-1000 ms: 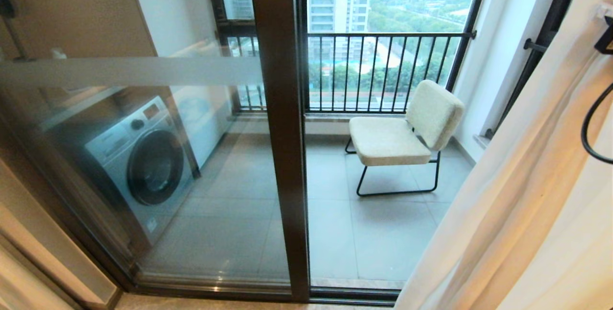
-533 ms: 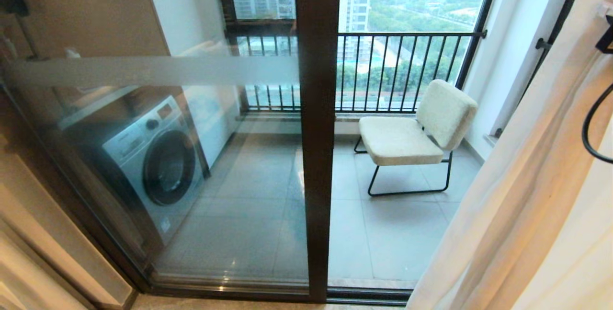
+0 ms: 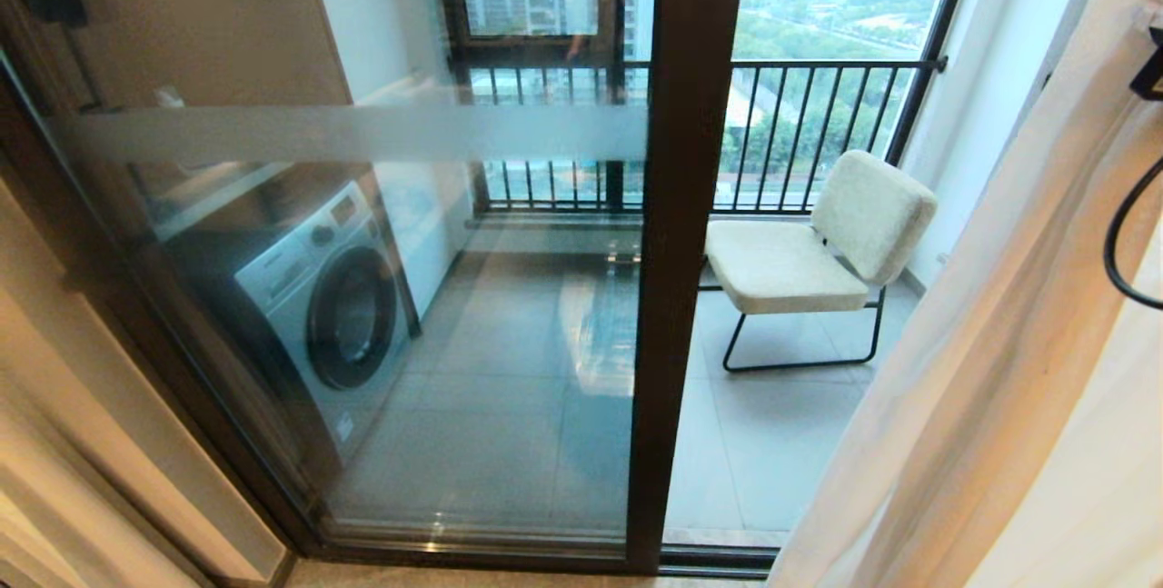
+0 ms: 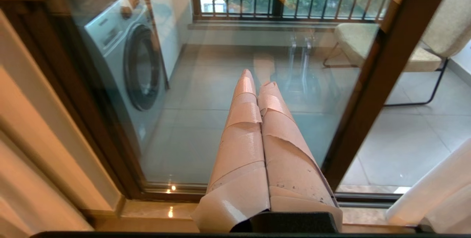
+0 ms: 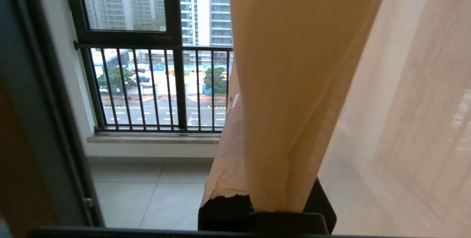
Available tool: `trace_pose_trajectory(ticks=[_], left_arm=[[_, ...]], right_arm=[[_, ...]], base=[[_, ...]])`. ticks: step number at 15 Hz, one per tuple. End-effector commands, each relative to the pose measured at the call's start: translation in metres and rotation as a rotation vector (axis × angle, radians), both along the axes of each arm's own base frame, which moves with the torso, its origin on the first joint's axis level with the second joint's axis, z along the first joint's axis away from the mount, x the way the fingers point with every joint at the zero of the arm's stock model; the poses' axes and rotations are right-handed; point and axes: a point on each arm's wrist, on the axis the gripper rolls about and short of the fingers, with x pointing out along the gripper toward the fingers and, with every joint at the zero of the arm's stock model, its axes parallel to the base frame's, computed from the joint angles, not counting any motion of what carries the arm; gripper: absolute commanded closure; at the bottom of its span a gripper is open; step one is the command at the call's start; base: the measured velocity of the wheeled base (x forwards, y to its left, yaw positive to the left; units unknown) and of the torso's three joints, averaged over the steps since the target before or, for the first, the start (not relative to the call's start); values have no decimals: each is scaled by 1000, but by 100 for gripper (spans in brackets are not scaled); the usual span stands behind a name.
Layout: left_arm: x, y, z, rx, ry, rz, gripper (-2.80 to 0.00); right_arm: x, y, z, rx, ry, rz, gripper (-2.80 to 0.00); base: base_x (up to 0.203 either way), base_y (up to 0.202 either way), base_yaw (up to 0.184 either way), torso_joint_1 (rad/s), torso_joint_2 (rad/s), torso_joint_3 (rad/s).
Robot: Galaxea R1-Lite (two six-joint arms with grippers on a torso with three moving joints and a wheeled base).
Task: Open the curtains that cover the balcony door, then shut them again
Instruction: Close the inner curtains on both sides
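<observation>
Both grippers pinched: right gripper [image 5: 257, 197] clamped on the curtains [image 5: 294, 83]; left gripper [image 4: 259, 87] empty, balcony door [image 4: 382, 80] just ahead.

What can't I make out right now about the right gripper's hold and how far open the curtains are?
- Right gripper: right wrist view, a fold of the curtains covers the fingertips; it is shut on the fabric, but how much it holds is hidden.
- Head view: the right gripper is cut off by the right edge; only a black part of it and a black cable show beside the cream fabric.
- Curtain top, rail and far ends: outside every view.
- Balcony door right side: hidden behind the fabric.
</observation>
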Motion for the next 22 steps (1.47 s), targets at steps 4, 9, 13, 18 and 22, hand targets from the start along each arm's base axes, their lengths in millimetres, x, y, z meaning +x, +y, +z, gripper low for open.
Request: trace_pose_trajectory(ticks=[4,9,13,18,22], left_arm=[[0,0,0,0,-1,0,0],[0,0,0,0,-1,0,0],[0,0,0,0,-1,0,0],[0,0,0,-1,-1,0,0],[0,0,0,-2,-1,0,0]], right_arm=[[0,0,0,0,-2,1,0],[0,0,-1,0,1,1,0],[0,0,-1,0,1,1,0],[-1,0,-1,0,1,1,0],[0,1,-1,-3,-1,1,0]], base=[[0,190,1,2,3,2],[0,190,1,3,1,2],[0,188,0,3,0,3],[0,142,3,0,1,2],[0,0,0,0,0,0]])
